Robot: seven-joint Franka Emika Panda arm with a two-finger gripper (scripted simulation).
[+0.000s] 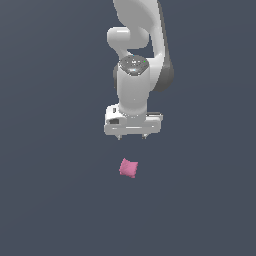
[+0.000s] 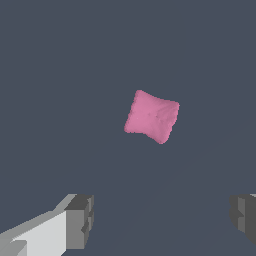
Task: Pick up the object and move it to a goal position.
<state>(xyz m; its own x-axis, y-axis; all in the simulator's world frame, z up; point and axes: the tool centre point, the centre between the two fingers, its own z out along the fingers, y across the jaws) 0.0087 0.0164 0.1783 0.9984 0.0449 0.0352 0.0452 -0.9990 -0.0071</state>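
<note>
Plainly, the object [image 1: 128, 168] lies alone on the dark slate worktop [image 1: 50, 200], a small pink cushion-shaped block with slightly pinched-in sides, turned so that its corners point diagonally. In the exterior view it sits near the middle of the scene, a little nearer the camera than the arm, and nothing touches it. The wrist view shows the same block [image 2: 152, 116] lying flat on the plain grey surface [image 2: 60, 75], clear of both fingers.

Just beyond it in the exterior view is the pincer [image 1: 132, 137], released: its two short fingertips stand apart under the wide white hand, with a gap broader than the block. In the wrist view the pincer [image 2: 162, 217] shows one grey pad [image 2: 80, 220] at one side and the other at the opposite edge, well apart, the block between their lines but ahead of them. The white arm [image 1: 135, 65] rises from the hand out of the frame's upper edge.
</note>
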